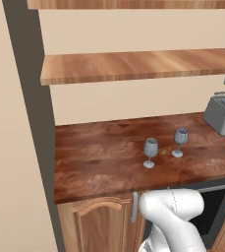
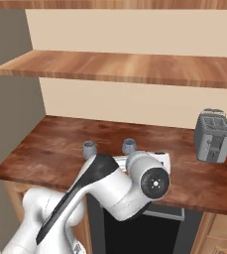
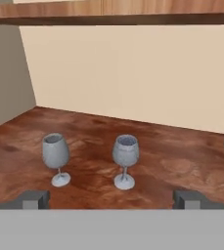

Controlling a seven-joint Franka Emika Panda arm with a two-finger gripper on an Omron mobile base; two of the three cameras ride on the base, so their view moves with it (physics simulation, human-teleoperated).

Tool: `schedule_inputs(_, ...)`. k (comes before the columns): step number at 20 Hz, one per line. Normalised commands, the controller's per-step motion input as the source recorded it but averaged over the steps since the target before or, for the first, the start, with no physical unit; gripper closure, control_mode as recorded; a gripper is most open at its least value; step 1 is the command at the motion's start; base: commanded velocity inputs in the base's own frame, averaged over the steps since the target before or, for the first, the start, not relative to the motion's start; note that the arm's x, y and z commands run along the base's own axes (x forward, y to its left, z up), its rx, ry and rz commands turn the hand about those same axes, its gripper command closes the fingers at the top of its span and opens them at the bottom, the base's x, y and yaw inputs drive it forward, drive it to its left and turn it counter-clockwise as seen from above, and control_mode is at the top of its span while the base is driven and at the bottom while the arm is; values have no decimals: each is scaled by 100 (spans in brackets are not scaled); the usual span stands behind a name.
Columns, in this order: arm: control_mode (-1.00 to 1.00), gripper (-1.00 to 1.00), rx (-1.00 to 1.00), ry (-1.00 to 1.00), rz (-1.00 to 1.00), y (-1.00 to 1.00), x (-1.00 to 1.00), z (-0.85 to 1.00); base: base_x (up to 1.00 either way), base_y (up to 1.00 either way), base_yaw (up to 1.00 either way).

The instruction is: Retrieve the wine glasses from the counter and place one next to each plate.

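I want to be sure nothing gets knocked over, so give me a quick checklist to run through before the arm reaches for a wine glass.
1. Gripper open: ok, the fingertips stand wide apart at the bottom of the hand view.
2. Gripper empty: ok, nothing between the fingertips.
3. Both glasses upright on the counter: ok, the left wine glass and the right wine glass each stand on their foot.
4. Room between the glasses for a finger: ok, they stand apart, not touching.
5. Toaster out of the way: ok, it sits well off to the right of both glasses.
6. Gripper centred on one glass: not ok, both glasses lie between the fingertips' lines.
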Motion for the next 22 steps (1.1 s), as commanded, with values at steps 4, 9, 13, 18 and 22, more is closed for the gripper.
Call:
schedule_inputs(4, -100, -100, 0, 5, 1, 0, 38, -5, 0, 0, 0)
schedule_inputs(9, -100, -100, 0, 0, 13, -2, 22, -14, 0, 0, 0)
schedule_inputs(13, -100, -100, -2, 0, 20, 0, 19, -27, 0, 0, 0)
schedule_inputs(18, -100, -100, 0, 0, 16, -1, 19, -27, 0, 0, 0)
schedule_inputs(22, -100, -100, 0, 0, 12, 0, 23, -23, 0, 0, 0)
